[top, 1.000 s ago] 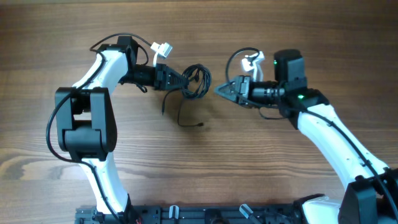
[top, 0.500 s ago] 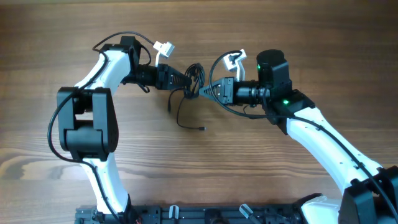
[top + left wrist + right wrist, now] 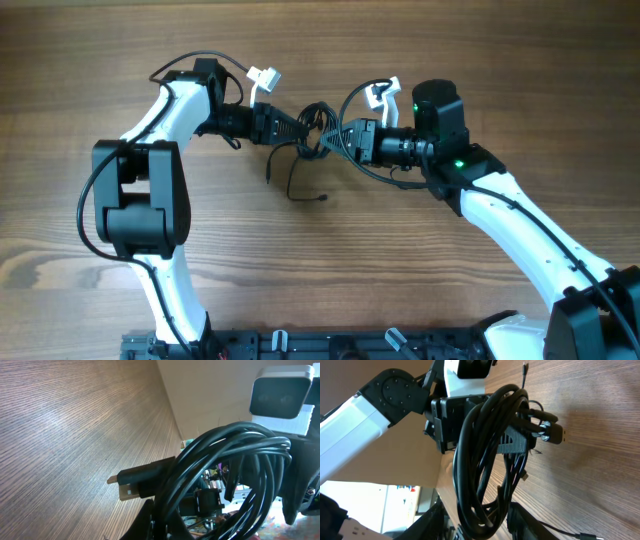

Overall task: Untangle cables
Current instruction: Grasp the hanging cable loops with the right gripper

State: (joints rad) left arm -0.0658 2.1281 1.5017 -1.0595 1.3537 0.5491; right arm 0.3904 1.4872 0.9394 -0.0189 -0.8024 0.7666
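The cables [image 3: 316,118] are a coiled bundle of thin black cords held above the wooden table between the two arms. My left gripper [image 3: 298,131] is shut on the bundle's left side. One loose tail hangs down and ends in a small plug [image 3: 325,198]. In the left wrist view the coils [image 3: 225,455] fill much of the frame's right half, a flat plug [image 3: 127,485] sticks out, and the left gripper [image 3: 172,520] pinches the cords. My right gripper [image 3: 333,140] is open, its fingers on either side of the bundle [image 3: 485,450]; the right wrist view shows these jaws [image 3: 477,520].
The thicker black arm cables with white connectors loop above each wrist, on the left [image 3: 263,77] and on the right [image 3: 385,92]. A black rail [image 3: 300,345] runs along the table's front edge. The arms' bases stand at the front left and front right.
My right gripper has moved left, from clear of the bundle to having its open fingers around the bundle's right side. The left gripper has held the bundle almost still.
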